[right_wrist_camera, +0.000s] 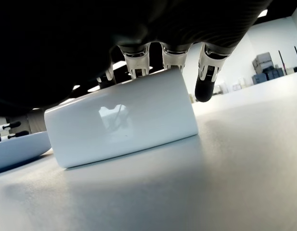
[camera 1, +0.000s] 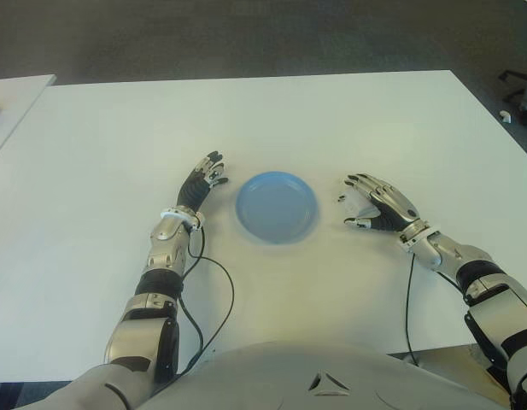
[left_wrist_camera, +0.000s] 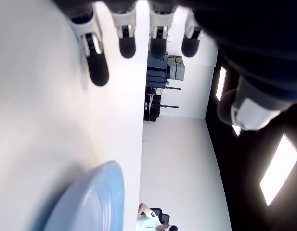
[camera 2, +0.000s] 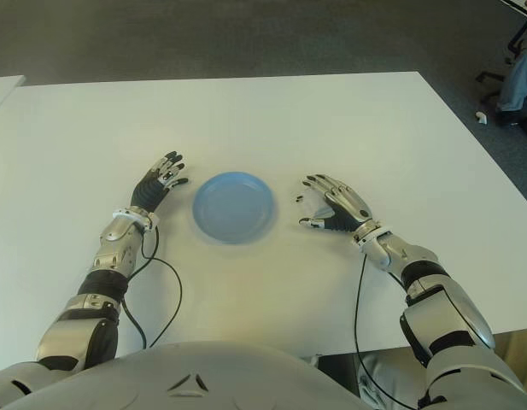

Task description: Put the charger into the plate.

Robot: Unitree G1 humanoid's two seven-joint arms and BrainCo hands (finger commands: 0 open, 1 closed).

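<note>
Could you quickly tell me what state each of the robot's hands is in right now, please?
Left hand: open, holding nothing, left of the plate.
Right hand: open over the white charger on the table; not yet grasping it.

The right hand [camera 1: 378, 205] covers most of the white charger [right_wrist_camera: 122, 122] in both eye views.

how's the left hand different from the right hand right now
The right hand hovers over the white charger, fingers arched above it but not closed on it; the left hand has nothing under it, fingers extended.
The right hand shows to the right of the blue plate, the left hand to the plate's left.
Both are over the white table, the right palm down, the left palm facing sideways, and neither grasps anything.
</note>
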